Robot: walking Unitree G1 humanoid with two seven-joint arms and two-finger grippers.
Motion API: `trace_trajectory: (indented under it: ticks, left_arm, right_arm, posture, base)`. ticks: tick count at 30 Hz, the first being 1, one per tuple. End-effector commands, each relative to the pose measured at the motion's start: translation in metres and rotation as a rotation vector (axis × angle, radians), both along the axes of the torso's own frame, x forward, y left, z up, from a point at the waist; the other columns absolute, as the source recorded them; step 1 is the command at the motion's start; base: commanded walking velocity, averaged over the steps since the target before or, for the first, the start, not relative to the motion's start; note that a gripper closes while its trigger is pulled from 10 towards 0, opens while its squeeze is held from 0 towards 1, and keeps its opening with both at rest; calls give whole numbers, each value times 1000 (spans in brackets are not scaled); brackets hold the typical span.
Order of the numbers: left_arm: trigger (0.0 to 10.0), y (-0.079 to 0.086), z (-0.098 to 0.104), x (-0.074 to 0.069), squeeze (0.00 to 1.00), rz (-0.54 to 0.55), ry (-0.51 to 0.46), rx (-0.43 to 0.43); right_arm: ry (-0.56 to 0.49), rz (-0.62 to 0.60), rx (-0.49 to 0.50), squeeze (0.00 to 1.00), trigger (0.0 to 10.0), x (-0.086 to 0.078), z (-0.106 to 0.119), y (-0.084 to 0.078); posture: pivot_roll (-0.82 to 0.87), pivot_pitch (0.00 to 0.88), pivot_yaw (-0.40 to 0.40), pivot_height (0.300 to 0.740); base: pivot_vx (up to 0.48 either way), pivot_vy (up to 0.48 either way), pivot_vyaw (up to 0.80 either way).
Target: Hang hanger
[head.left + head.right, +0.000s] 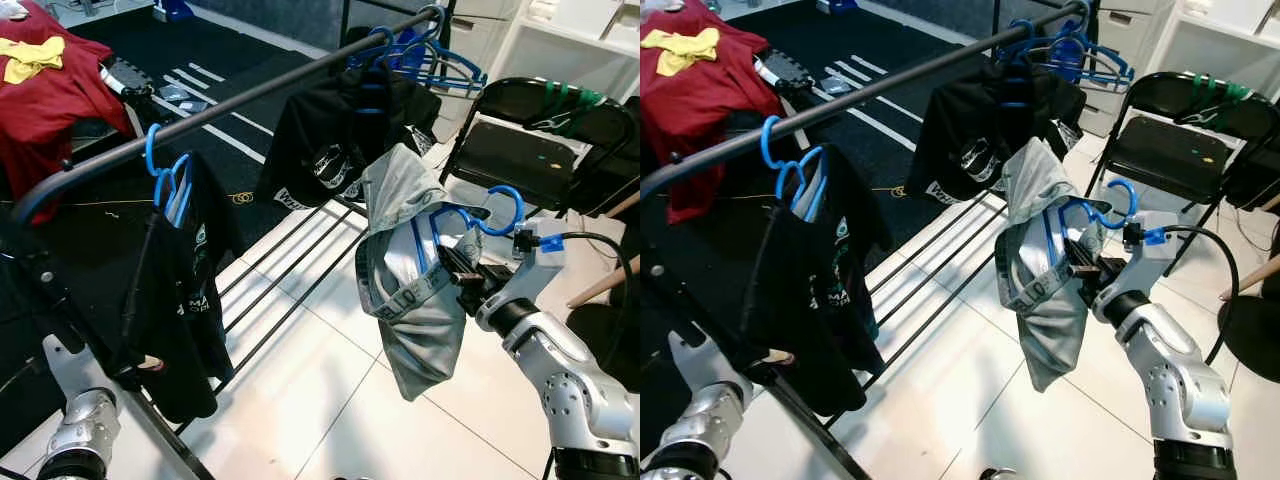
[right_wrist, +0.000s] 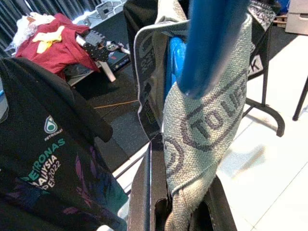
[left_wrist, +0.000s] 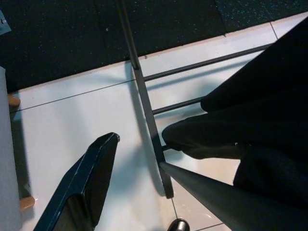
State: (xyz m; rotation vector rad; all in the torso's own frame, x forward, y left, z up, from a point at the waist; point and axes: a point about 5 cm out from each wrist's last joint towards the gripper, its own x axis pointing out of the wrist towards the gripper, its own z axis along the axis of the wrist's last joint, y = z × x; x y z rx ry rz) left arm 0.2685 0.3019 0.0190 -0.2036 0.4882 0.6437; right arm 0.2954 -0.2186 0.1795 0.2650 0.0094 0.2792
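one blue hanger (image 1: 487,215), hook up, grey shirt (image 1: 412,290) hanging down, gripped by right tool (image 1: 462,268).

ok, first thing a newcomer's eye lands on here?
The right gripper, held out over the white tile, shut on a blue hanger with grey shorts draped on it. Just beyond it runs the black rail, already carrying black T-shirts on blue hangers. The left arm hangs idle, low by the rack's base.

Right gripper (image 2: 180,211): fingers closed on grey printed garment (image 2: 202,130) draped over blue hanger (image 2: 209,43). Black T-shirt (image 2: 43,159) hangs beside; red cloth (image 2: 57,45) lies beyond.
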Motion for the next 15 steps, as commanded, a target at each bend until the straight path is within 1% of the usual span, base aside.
trace_trajectory:
  ticks: [1, 3, 4, 5, 8, 10, 12, 15]
  left_arm:
    - [10000, 46, 17, -19, 0, 76, 84, 283]
    - [10000, 46, 17, -19, 0, 76, 84, 283]
    - [10000, 49, 16, -22, 0, 70, 108, 303]
    - [10000, 55, 15, -27, 0, 73, 140, 334]
    - [10000, 59, 15, -31, 0, 77, 161, 355]
    - [10000, 70, 18, -38, 0, 97, 179, 385]
    - [10000, 73, 21, -37, 0, 101, 170, 386]
    - [10000, 73, 21, -37, 0, 101, 170, 386]
  right_arm:
    - [-7, -8, 4, 0, 10000, -3, 1, -2]
    - [-7, -8, 4, 0, 10000, -3, 1, -2]
    - [-7, -8, 3, 0, 10000, -3, 2, -3]
    - [-6, -9, 2, 0, 10000, -3, 2, -3]
    - [-6, -9, 1, 0, 10000, -4, 2, -3]
    - [-6, -9, 1, 0, 10000, -4, 2, -3]
    - [-6, -8, 1, 0, 10000, -4, 2, -3]
    - [-6, -8, 1, 0, 10000, -4, 2, -3]
  posture:
    - [-54, 171, 24, 740]
    - [-54, 171, 24, 740]
    - [-56, 171, 25, 740]
    - [-56, 171, 25, 740]
    - [-56, 171, 25, 740]
    - [-52, 173, 23, 740]
    - [-52, 173, 23, 740]
    - [-52, 173, 23, 740]
  base:
    - [0, 0, 0]
    - [0, 0, 0]
    - [0, 0, 0]
    - [0, 0, 0]
    - [0, 0, 0]
    - [0, 0, 0]
    - [0, 0, 0]
    - [0, 0, 0]
